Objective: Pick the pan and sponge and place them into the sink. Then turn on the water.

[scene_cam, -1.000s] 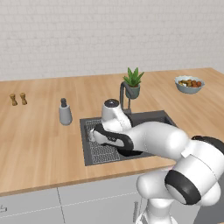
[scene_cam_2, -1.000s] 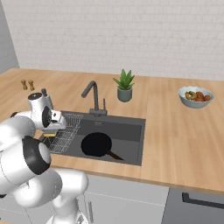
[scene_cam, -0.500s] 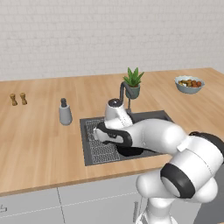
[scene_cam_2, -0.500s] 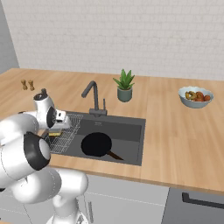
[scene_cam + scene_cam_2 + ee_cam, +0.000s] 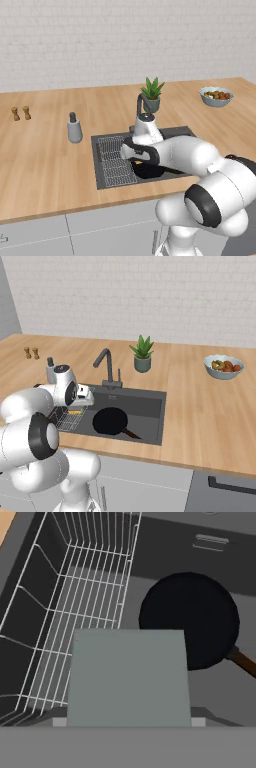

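The black pan (image 5: 189, 619) lies flat in the dark grey sink (image 5: 175, 134), its handle (image 5: 245, 662) pointing toward the front right. My gripper (image 5: 135, 159) hangs low over the basin between the wire rack (image 5: 75, 602) and the pan, shut on the sponge (image 5: 129, 677). The sponge's grey-green face hides the fingertips in the hand view; its yellow side (image 5: 75, 412) peeks out under the hand. The tall dark faucet (image 5: 105, 361) stands at the sink's back edge, and no water runs.
A grey dispenser (image 5: 74, 129) stands left of the sink. A potted plant (image 5: 152, 93) sits behind the faucet and a fruit bowl (image 5: 216, 96) at the far right. Two small shakers (image 5: 21, 113) stand far left on the wooden counter.
My hand has shifted a little to the right over the basin, from above the rack toward the pan, still carrying the sponge. The pan has not moved.
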